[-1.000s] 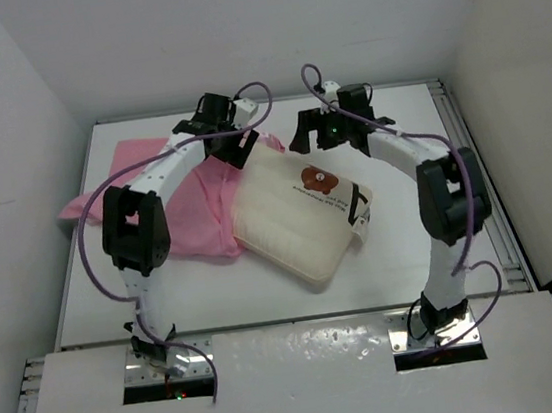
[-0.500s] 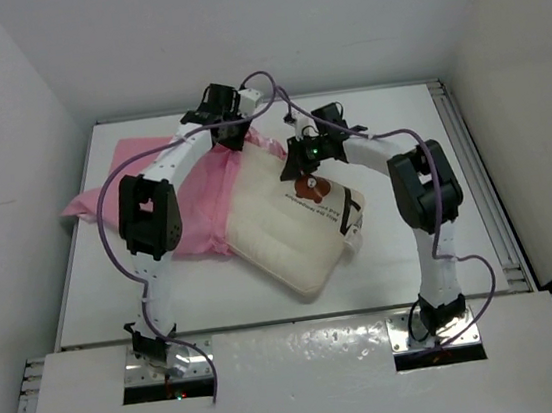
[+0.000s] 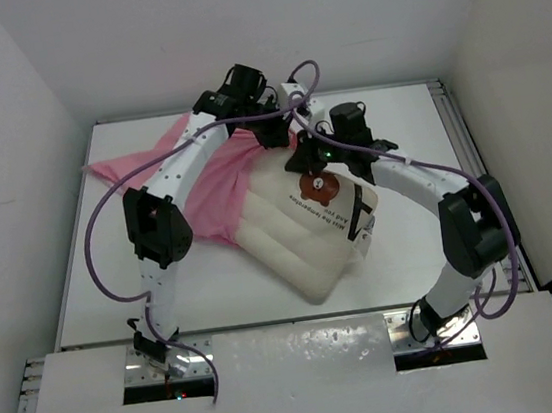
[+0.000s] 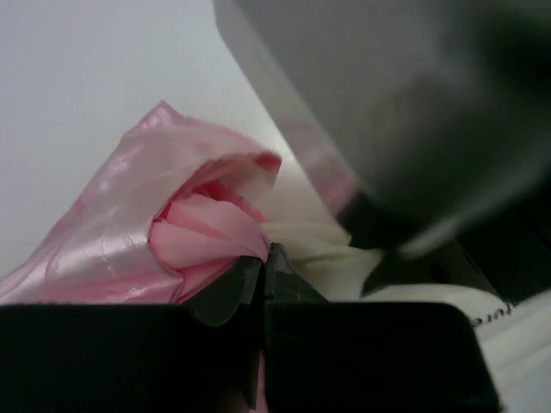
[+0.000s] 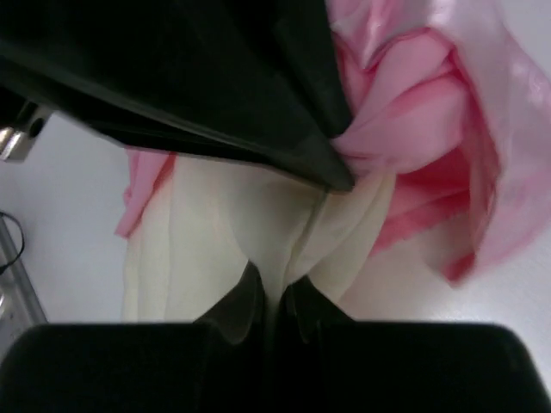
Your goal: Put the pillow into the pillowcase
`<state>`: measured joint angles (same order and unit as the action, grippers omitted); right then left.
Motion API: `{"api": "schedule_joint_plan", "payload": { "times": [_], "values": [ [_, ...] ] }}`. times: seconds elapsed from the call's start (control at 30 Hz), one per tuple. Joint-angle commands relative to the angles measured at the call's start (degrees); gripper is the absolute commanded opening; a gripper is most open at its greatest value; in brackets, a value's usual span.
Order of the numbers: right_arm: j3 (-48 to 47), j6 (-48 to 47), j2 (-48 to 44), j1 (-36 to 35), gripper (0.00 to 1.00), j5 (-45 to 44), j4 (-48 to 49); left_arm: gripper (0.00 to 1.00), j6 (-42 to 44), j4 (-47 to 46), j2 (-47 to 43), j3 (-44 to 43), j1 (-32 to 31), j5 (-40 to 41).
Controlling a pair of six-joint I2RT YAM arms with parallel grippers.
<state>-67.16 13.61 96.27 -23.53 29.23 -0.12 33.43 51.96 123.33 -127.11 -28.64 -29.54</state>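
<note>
The cream quilted pillow [image 3: 304, 228] with its brown bear patch [image 3: 320, 187] lies mid-table, angled. The pink satin pillowcase [image 3: 197, 181] spreads to its left, its edge bunched at the pillow's far corner. My left gripper [image 3: 273, 132] is shut on a fold of the pillowcase [image 4: 129, 241]; the pink cloth shows between its closed fingertips at the left gripper [image 4: 264, 258], and the pillow [image 4: 318, 245] lies just right of them. My right gripper [image 3: 308, 154] pinches a cream fold of the pillow [image 5: 232, 224] at the right gripper [image 5: 275, 288], close under the left gripper's black body [image 5: 215, 77], with pillowcase [image 5: 422, 129] alongside.
White table [image 3: 422, 249] enclosed by white walls on three sides. A metal rail [image 3: 483, 171] runs along the right edge. Purple cables [image 3: 97, 228] loop off both arms. The right arm [image 4: 413, 112] looms blurred in the left wrist view.
Both grippers have gone from open to shut, the left on the pillowcase, the right on the pillow. The left arm swung right, dragging the pillowcase's edge to the pillow's far corner.
</note>
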Motion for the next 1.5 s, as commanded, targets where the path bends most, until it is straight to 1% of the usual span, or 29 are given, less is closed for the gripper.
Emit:
{"api": "schedule_joint_plan", "payload": {
  "times": [0.0, 0.17, 0.33, 0.37, 0.4, 0.43, 0.47, 0.5, 0.53, 0.57, 0.6, 0.63, 0.73, 0.83, 0.9, 0.93, 0.97, 1.0, 1.03, 1.07, 1.1, 1.13, 1.17, 1.2, 1.27, 1.3, 1.33, 1.4, 1.47],
  "values": [
    [2.73, 11.68, -3.37, 0.85, 0.00, -6.96, 25.49, 0.00, 8.12, 9.36, -4.76, -2.00, -3.43, -16.24],
    [5.02, 29.26, 0.31, 4.02, 0.00, -17.61, 37.11, 0.00, 7.53, 9.56, -6.78, -0.52, -5.28, -18.97],
    [2.21, 34.56, 5.42, 2.97, 0.00, -23.43, 28.70, 0.00, 1.38, 2.19, -9.50, 5.02, -4.67, -21.08],
    [2.29, 34.65, 5.59, 2.96, 0.08, -23.08, 25.99, 0.00, 0.68, 1.48, -9.86, 6.51, -4.58, -20.91],
    [2.38, 34.47, 6.03, 3.40, 0.22, -22.04, 24.92, 0.00, 0.41, 0.34, -10.03, 7.13, -4.58, -20.30],
    [2.82, 34.12, 6.04, 3.75, 0.57, -20.29, 24.30, 0.00, 0.06, -0.37, -10.38, 7.83, -4.49, -19.34],
    [3.08, 33.77, 5.77, 4.28, 0.68, -16.70, 22.81, 0.05, -0.47, -1.16, -10.48, 9.15, -4.40, -16.37],
    [3.34, 32.03, 4.73, 5.15, 0.74, -15.45, 21.58, 0.14, -1.78, -2.90, -10.82, 9.86, -4.32, -14.69],
    [3.96, 30.79, 3.85, 5.42, 0.80, -14.91, 19.91, 0.38, -2.75, -3.88, -11.00, 10.65, -3.79, -13.28],
    [4.31, 29.21, 2.97, 5.86, 0.91, -14.56, 16.24, 0.50, -3.71, -5.02, -11.18, 12.22, -3.35, -10.83],
    [4.49, 27.46, 2.00, 6.47, 0.95, -14.03, 14.12, 0.58, -5.12, -6.34, -11.53, 12.76, -2.74, -10.28],
    [4.58, 23.70, 0.17, 6.83, 0.97, -13.59, 12.09, 0.72, -5.48, -6.52, -11.97, 12.94, -1.52, -9.84],
    [5.19, 17.61, -2.83, 8.06, 0.99, -12.71, 2.17, 0.90, -6.10, -5.56, -13.20, 12.41, 0.86, -4.15],
    [7.12, 14.52, -4.33, 9.64, 0.98, -9.91, -1.62, 0.94, -6.71, -4.15, -15.39, 14.16, 3.85, 2.09],
    [8.44, 13.56, -4.42, 11.04, 0.88, -7.01, -2.43, 0.94, -6.45, -3.19, -18.10, 16.79, 5.35, 5.09],
    [9.40, 13.03, -4.42, 11.31, 0.78, -4.13, -3.56, 0.93, -6.01, -2.92, -18.99, 20.29, 6.31, 6.76],
    [9.93, 12.24, -4.42, 11.49, 0.68, -3.31, -3.92, 0.89, -4.70, -2.14, -20.05, 22.32, 6.49, 9.56],
    [11.07, 11.62, -4.68, 11.49, 0.43, -3.22, -4.44, 0.68, -3.99, -1.70, -22.06, 24.26, 6.67, 10.46],
    [11.95, 11.71, -4.86, 11.49, 0.35, -4.18, -3.58, 0.50, -3.12, -1.08, -23.03, 27.76, 6.76, 11.08],
    [12.66, 11.97, -5.04, 11.49, 0.35, -4.62, -2.79, 0.30, -1.98, 0.14, -24.00, 29.88, 6.76, 12.47],
    [13.10, 12.14, -5.13, 11.49, 0.40, -4.80, -2.08, 0.18, -1.53, 0.76, -25.66, 31.64, 7.11, 12.84],
    [12.84, 11.97, -4.78, 11.49, 0.65, -4.89, -1.47, 0.12, -1.09, 1.29, -26.55, 35.84, 7.28, 13.71],
    [12.32, 11.62, -4.34, 11.31, 0.72, -5.58, -1.72, 0.12, -0.83, 1.12, -27.69, 38.31, 7.81, 14.15],
    [11.70, 11.18, -3.03, 11.14, 0.76, -6.46, -1.81, 0.14, -0.82, 0.51, -29.79, 40.78, 8.86, 14.33],
    [9.86, 11.26, -1.53, 11.14, 0.80, -9.61, -2.25, 0.30, -1.87, -2.20, -31.91, 48.95, 10.27, 14.86],
    [8.20, 11.44, 0.48, 11.14, 0.80, -10.42, -2.25, 0.47, -2.23, -3.18, -33.31, 51.15, 11.06, 14.77],
    [7.40, 11.44, 1.54, 11.31, 0.81, -10.86, -2.17, 0.56, -2.32, -3.79, -33.59, 55.00, 11.41, 14.95],
    [5.03, 12.14, 3.57, 11.40, 0.81, -12.35, -1.55, 0.68, -4.85, -7.48, -34.03, 58.19, 12.12, 15.65],
    [3.62, 13.28, 7.08, 11.31, 0.80, -13.32, -0.50, 0.70, -8.19, -11.96, -32.99, 61.97, 12.56, 17.49]
  ]
}}
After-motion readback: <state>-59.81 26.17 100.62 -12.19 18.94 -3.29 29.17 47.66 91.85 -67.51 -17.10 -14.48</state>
